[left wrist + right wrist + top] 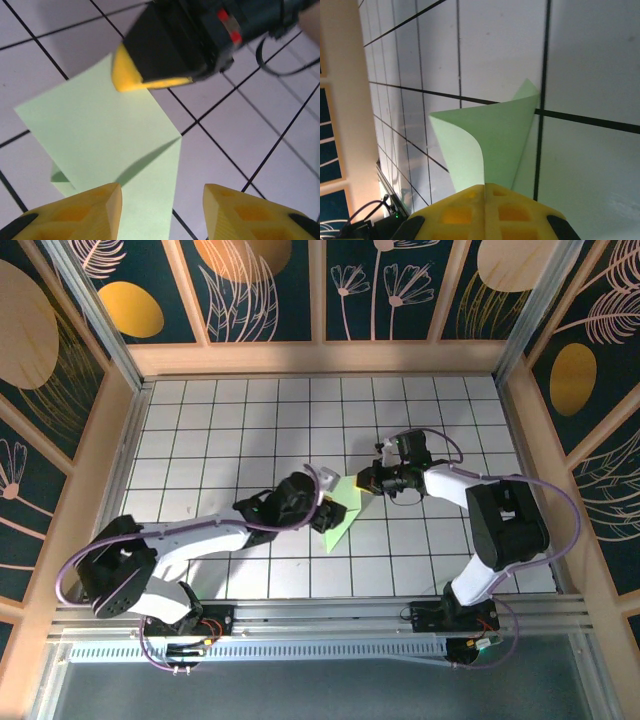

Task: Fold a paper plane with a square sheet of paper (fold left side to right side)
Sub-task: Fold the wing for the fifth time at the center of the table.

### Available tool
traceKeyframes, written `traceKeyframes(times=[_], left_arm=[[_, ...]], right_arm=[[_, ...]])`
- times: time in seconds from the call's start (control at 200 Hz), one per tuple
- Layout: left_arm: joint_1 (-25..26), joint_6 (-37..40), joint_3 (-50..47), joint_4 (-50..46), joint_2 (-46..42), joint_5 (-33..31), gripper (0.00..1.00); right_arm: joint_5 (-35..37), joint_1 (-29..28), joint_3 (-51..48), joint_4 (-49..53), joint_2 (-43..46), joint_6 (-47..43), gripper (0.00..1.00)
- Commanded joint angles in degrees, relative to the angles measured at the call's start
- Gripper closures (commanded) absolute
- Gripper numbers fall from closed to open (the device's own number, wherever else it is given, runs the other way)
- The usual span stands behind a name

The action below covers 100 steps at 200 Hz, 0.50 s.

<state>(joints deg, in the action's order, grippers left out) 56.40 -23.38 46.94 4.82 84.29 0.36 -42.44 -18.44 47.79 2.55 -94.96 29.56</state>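
Observation:
The square sheet of paper [338,522] is pale green and lies partly folded on the white grid table, between the two grippers. My right gripper [484,187] is shut on one edge of the sheet [505,135] and holds that flap lifted and curled above the tiles. In the left wrist view the right gripper's yellow fingertips [131,75] pinch the paper's far edge. My left gripper [162,192] is open just above the near part of the sheet [100,130], its left finger over the paper, its right finger over bare tile. Seen from above, the left gripper [325,502] is at the sheet's left side and the right gripper [364,480] at its upper right corner.
The white tiled table [220,430] has black grid lines and is boxed in by wooden-framed walls [320,355] at the back and on both sides. A metal rail [320,615] carrying both arm bases runs along the near edge. Open tiles lie to the left and behind.

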Motion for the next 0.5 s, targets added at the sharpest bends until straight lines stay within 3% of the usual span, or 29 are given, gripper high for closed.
traceKeyframes(times=[0.0,0.255,0.495], left_arm=[[4.68,1.02,4.96,-9.06,4.24,-11.60,0.52],[12.65,-0.95,15.56,-20.18,16.26,-25.38,0.47],[15.84,-3.86,18.15,-23.30,21.80,-30.02,0.44]], right_arm=[[0.39,0.51,1.68,2.11,-1.08,2.70,1.00],[1.15,0.53,2.04,2.05,-1.35,3.30,1.00],[1.38,0.51,2.48,2.43,-1.68,3.38,1.00]])
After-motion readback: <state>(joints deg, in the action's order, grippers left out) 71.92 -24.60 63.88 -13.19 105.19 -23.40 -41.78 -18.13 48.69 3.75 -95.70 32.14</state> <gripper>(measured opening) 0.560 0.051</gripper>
